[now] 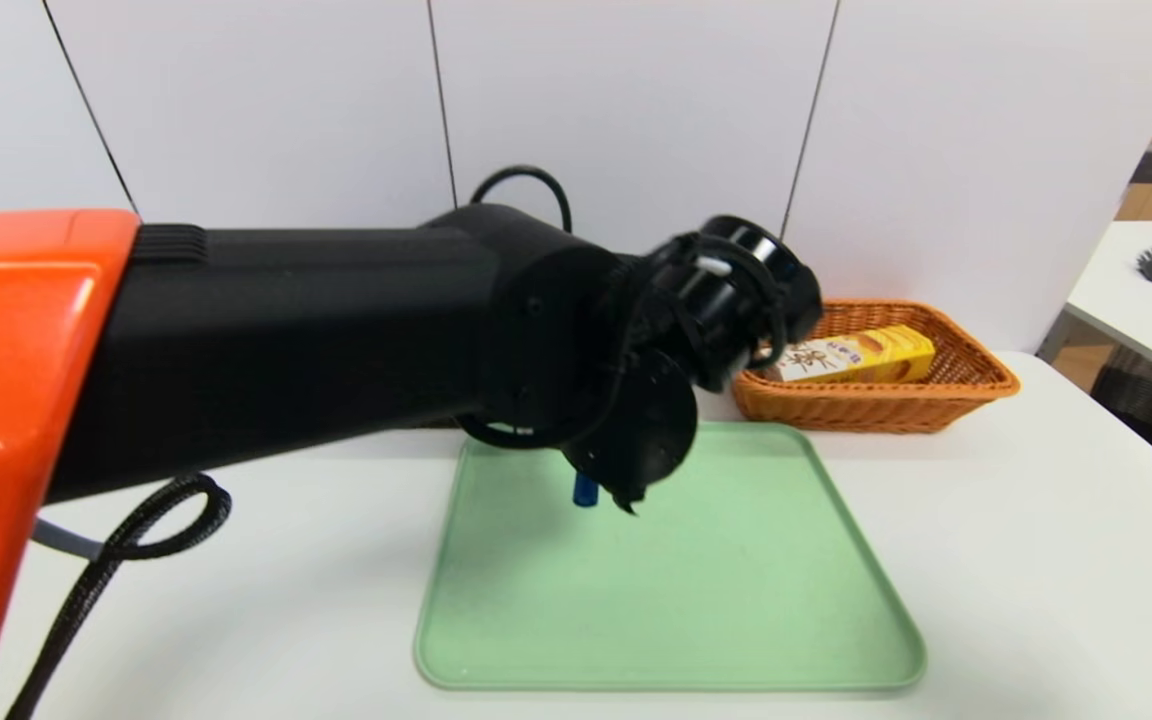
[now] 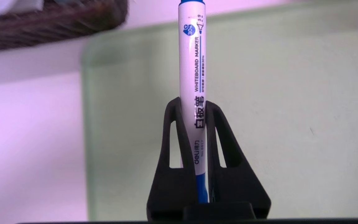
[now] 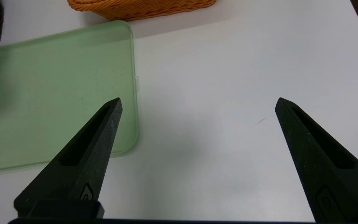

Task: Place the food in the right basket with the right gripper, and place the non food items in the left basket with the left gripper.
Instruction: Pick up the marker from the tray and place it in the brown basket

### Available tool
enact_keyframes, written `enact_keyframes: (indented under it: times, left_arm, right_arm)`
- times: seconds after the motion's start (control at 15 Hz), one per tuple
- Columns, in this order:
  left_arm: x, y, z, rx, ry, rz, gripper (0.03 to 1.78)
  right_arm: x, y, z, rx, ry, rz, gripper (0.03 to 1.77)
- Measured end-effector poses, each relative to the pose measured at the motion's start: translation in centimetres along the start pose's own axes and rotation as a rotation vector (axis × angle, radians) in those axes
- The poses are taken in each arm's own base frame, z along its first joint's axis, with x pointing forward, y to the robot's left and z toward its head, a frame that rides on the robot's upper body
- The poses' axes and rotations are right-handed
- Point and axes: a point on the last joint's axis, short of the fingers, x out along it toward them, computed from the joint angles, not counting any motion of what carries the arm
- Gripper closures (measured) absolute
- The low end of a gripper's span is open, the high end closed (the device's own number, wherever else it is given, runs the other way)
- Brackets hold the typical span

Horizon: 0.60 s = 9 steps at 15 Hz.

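Above the tray's [image 2: 135,93] edge, claw-gripped marker [image 2: 192,77].

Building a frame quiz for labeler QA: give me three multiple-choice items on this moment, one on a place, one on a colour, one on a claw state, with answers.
1. Where is the long yellow-and-white chip carton?
A. on the green tray
B. in the orange-tan woven basket
C. in the right claw

2. What colour is the rectangular plastic tray?
A. pale green
B. red
C. black

3. What is the left claw doing?
A. open over the table
B. shut on nothing
C. shut on the white whiteboard marker with blue cap

Answers:
1. B: the carton lies inside the orange-tan basket in the head view.
2. A: all three views show the tray green.
3. C: the left wrist view shows both fingers pressed on the marker's barrel. The right claw is open over the white table.
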Motion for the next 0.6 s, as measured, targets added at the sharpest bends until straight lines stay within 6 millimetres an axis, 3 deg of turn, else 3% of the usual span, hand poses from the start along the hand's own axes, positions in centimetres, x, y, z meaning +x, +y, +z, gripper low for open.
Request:
enact_keyframes:
  times: [0.4, 0.6]
  left_arm:
    - [2.8, 8.6, 8.4, 0.006, -0.259, 0.025, 1.66]
    - [5.0, 13.2, 10.3, 0.045, -0.291, 0.001, 1.66]
  right_arm:
    - [0.3, 0.0, 0.0, 0.001, 0.011, 0.0, 0.1]
    - [0.4, 0.1, 0.2, 0.002, 0.011, 0.001, 0.1]
